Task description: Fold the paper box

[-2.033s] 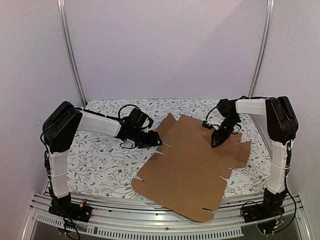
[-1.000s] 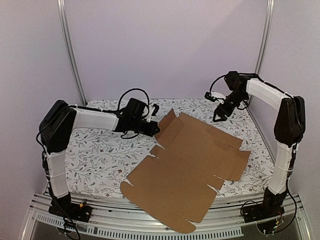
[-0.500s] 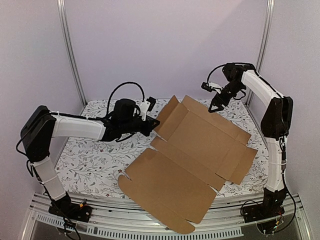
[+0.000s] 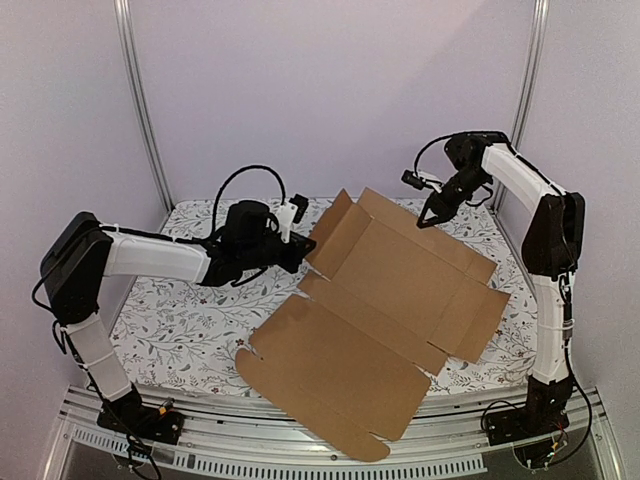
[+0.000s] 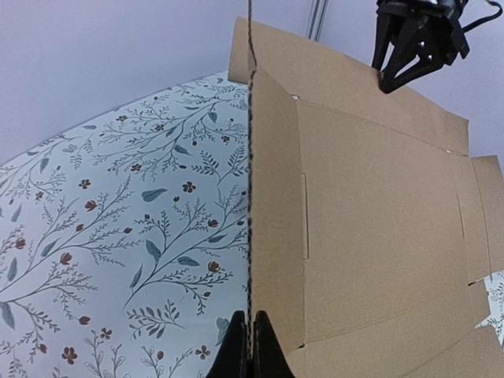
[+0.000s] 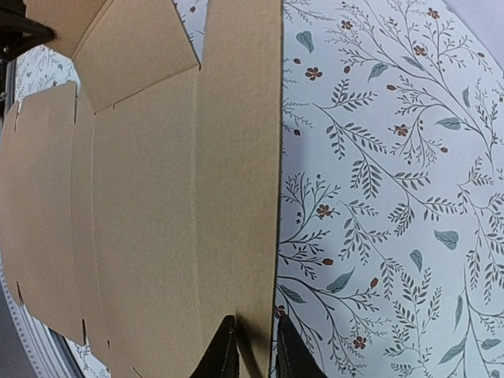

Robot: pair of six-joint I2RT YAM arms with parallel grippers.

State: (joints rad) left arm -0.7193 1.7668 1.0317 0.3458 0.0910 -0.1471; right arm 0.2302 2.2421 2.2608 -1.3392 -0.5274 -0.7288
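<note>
Paper box [image 4: 385, 300] unfolded on table [image 4: 190, 320] centre-right, left gripper [image 5: 250, 350] clamped on its raised 10 o'clock flap edge, right gripper [image 6: 252, 346] straddling 1 o'clock far edge, cannot tell if gripping.

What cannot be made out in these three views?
- Top view: the paper box hides its underside and the table beneath.
- Right wrist view: the bottom edge cuts off the right gripper; its grip is unclear.
- Left wrist view: the frame crops the box's right side.

paper box [image 4: 380, 300]: plain brown | tablecloth [image 4: 180, 320]: white, floral sprigs
</note>
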